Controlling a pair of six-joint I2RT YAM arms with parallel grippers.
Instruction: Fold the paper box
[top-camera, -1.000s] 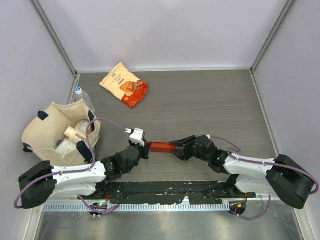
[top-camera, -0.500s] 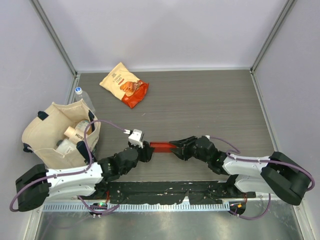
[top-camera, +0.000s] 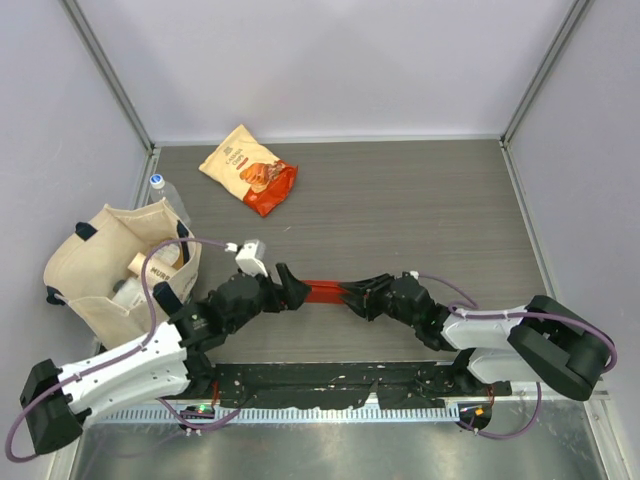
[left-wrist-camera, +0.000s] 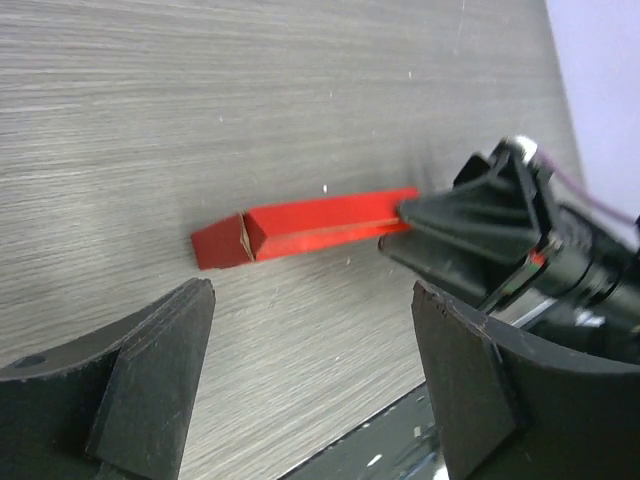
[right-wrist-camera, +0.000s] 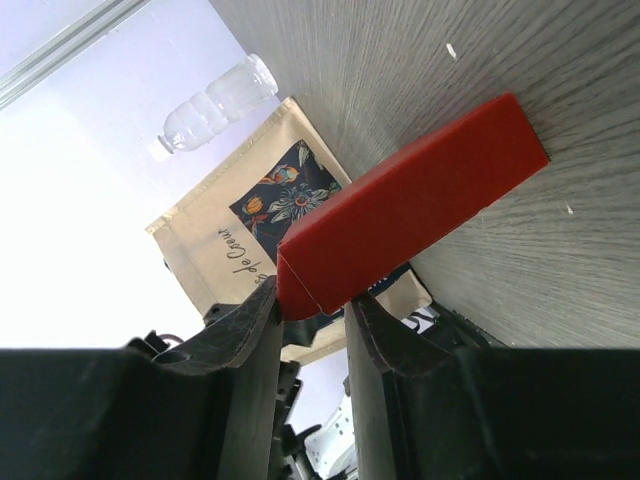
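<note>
The paper box (top-camera: 322, 291) is a long, slim red carton held above the grey table between the two arms. In the left wrist view the paper box (left-wrist-camera: 310, 227) shows a small flap at its left end. My left gripper (top-camera: 290, 288) stands open just left of that end, and its fingers (left-wrist-camera: 160, 370) are wide apart with only bare table between them. My right gripper (top-camera: 352, 295) is shut on the box's right end. In the right wrist view the paper box (right-wrist-camera: 410, 205) has its near end pinched between both pads (right-wrist-camera: 250, 330).
An orange-and-cream snack bag (top-camera: 248, 168) lies at the back left. A cream tote bag (top-camera: 110, 270) with items in it sits at the left edge, with a clear bottle (top-camera: 165, 197) behind it. A black mat (top-camera: 330, 385) runs along the near edge.
My left gripper has opened, let go of the box's left end and drawn back a little. The right gripper has closed further on the right end.
</note>
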